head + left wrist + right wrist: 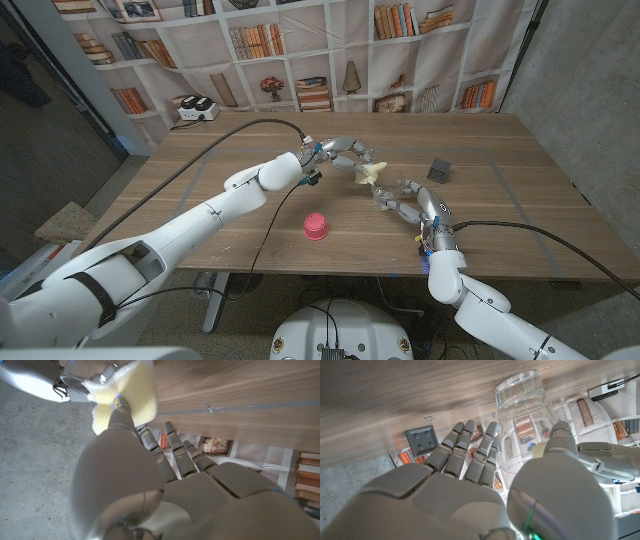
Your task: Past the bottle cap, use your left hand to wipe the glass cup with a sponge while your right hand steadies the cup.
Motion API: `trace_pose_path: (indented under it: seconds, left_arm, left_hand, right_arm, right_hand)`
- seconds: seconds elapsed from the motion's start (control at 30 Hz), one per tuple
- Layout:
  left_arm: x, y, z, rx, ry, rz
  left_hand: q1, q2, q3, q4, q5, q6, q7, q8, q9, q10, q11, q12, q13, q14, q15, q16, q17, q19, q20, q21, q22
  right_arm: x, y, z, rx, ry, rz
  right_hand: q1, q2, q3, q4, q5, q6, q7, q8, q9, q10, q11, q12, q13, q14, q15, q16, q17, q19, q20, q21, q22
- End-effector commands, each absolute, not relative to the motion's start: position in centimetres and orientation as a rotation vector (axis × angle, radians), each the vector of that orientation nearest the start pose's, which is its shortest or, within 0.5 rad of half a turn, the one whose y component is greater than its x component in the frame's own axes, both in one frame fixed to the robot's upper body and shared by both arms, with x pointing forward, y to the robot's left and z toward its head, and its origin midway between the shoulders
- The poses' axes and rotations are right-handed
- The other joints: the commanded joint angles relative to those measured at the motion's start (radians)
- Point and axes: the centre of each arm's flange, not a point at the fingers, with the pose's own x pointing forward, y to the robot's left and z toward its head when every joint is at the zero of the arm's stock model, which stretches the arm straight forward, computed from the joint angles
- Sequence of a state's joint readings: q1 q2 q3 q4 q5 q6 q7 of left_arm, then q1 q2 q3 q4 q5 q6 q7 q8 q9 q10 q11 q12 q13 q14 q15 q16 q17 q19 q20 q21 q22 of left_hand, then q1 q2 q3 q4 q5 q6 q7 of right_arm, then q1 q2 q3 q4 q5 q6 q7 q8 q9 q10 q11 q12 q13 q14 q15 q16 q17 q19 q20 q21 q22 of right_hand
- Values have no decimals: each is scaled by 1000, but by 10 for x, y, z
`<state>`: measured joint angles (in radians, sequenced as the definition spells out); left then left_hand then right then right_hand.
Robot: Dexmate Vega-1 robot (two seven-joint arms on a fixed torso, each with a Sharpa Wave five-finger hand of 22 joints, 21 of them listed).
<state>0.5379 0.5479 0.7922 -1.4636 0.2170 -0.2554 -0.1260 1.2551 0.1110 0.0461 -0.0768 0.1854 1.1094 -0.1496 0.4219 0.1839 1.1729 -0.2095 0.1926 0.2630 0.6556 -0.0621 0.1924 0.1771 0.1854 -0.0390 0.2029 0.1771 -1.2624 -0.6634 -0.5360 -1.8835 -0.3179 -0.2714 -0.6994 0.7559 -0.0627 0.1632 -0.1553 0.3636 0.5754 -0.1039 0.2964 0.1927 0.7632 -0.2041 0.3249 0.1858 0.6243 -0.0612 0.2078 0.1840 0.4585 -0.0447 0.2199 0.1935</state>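
A clear glass cup (522, 407) stands on the wooden table (200, 180), past the pink bottle cap (316, 226). My right hand (405, 203) grips the cup, thumb (559, 440) on one side and fingers (470, 452) on the other. My left hand (338, 154) reaches in from the left and pinches a pale yellow sponge (370, 172). In the left wrist view the sponge (127, 390) sits at the fingertips, close to the right hand (45, 380). The sponge is at the cup's side; whether they touch I cannot tell.
A small dark grey block (439, 170) lies to the right of the hands, also in the right wrist view (422, 440). A white box with black knobs (197, 108) stands at the back left corner. Black cables (190, 165) run across the table's left side.
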Motion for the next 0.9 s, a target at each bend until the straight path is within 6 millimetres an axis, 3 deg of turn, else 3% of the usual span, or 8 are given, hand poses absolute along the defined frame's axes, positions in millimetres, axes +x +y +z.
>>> trace_pose_path:
  seconds: [0.03, 0.4, 0.67, 0.9]
  left_arm:
    - [631, 81, 27, 1122, -797, -522]
    - [662, 64, 47, 1171, -821, -453]
    - [668, 42, 59, 1187, -876, -496]
    - [668, 34, 52, 1171, -880, -550]
  left_hand:
    - [5, 6, 39, 28, 3, 61, 58, 6, 2, 3, -3, 7, 2, -1, -135, -2, 2, -3, -24, 0, 2]
    - [6, 5, 42, 28, 3, 65, 58, 7, 2, 4, -3, 8, 3, 0, -135, -2, 2, -11, -18, -3, 2]
    - [5, 4, 43, 29, 4, 64, 55, 7, 2, 4, -3, 7, 2, -1, -135, -2, 2, -13, -20, -3, 3]
    - [6, 3, 44, 29, 4, 66, 54, 8, 2, 3, -3, 7, 2, 0, -134, -2, 2, -13, -21, -2, 2]
  right_arm:
    - [523, -219, -154, -859, -576, -305]
    - [519, -221, -158, -864, -565, -295]
    - [517, -223, -159, -857, -564, -310]
    - [518, -222, -157, -853, -565, -317]
  right_hand:
    - [20, 48, 25, 31, 1, 99, -87, 1, 4, 6, -5, 1, 3, 11, -27, -5, 1, 10, 0, 6, 2]
    - [18, 48, 25, 31, -4, 104, -89, -1, 4, 8, -6, 0, 3, 11, -29, -8, 1, 9, -1, 4, 2]
    - [17, 46, 24, 31, -7, 108, -89, -2, 3, 10, -6, -1, 3, 11, -30, -9, 1, 8, -1, 4, 2]
    - [16, 46, 24, 32, -9, 109, -89, -4, 3, 12, -5, -1, 3, 12, -33, -10, 1, 7, -2, 4, 2]
